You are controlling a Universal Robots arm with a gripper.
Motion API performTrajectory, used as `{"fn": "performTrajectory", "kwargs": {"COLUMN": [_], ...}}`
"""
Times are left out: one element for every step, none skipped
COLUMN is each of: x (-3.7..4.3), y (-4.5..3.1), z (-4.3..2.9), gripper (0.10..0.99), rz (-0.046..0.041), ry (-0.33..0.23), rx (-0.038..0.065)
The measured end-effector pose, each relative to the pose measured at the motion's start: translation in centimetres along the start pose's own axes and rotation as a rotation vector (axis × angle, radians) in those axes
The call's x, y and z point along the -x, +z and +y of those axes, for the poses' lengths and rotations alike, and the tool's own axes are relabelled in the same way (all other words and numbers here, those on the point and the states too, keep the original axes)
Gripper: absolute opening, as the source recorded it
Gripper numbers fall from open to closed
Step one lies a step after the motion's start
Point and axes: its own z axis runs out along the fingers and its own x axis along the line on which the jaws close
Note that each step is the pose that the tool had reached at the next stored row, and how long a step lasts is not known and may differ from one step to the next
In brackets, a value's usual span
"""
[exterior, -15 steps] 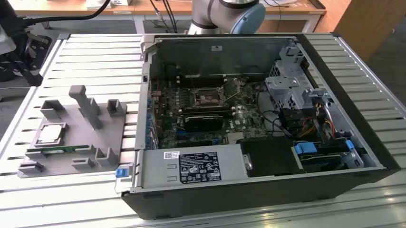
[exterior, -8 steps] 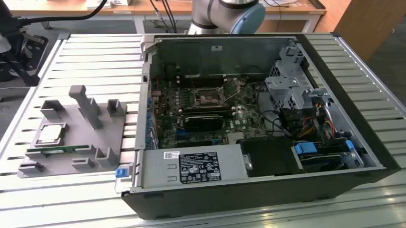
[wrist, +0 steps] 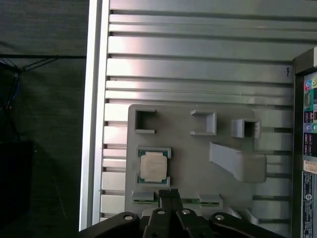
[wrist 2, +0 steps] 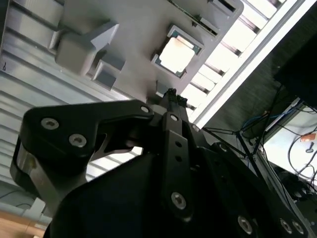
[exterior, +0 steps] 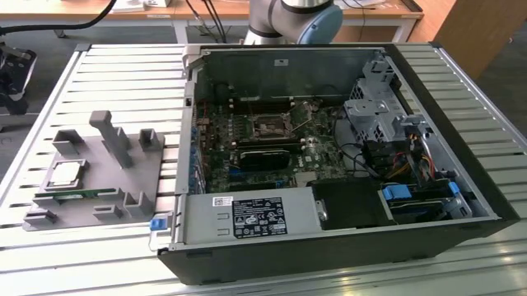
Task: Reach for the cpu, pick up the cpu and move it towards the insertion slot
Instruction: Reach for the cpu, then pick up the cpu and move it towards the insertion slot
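Cpu seated in tray pocket, exterior view's left, well apart from slot. Above tray edge, gripper hovering, fingers pressed together, nothing held. Risk, imo: cpu knocked or tilted if lowered unopened.

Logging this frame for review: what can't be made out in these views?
The memory stick: first wrist view, middle hidden behind the gripper.
The insertion slot: exterior view, too small to tell whether its frame is latched.
The cpu: second wrist view, top washed out by glare.
The robot arm: exterior view, cut off by the top edge.
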Motion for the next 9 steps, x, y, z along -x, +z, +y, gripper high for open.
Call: {"fn": "performTrajectory", "kwargs": {"x": [-0.1, -0.11, -0.16, -0.21, -0.25, -0.3, -0.32, -0.34, -0.36], "y": [0.1, 0.27, 0.41, 0.56, 0.74, 0.92, 1.1, 1.28, 1.46], "z": [-0.02, -0.06, -0.13, -0.19, -0.25, -0.31, -0.35, -0.38, -0.41], "gripper": [0.106, 0.114, 0.169, 0.169, 0.235, 0.235, 0.294, 0.353, 0.412], "rz": [0.0001, -0.0002, 0.0001, -0.0004, -0.0007, -0.0008, -0.0007, -0.0008, -0.0007], "ry": [0.0, 0.0, 0.0, 0.0, 0.0, 0.0, 0.0, 0.0, 0.0], "rx": [0.0, 0.0, 0.0, 0.0, 0.0, 0.0, 0.0, 0.0, 0.0]}}
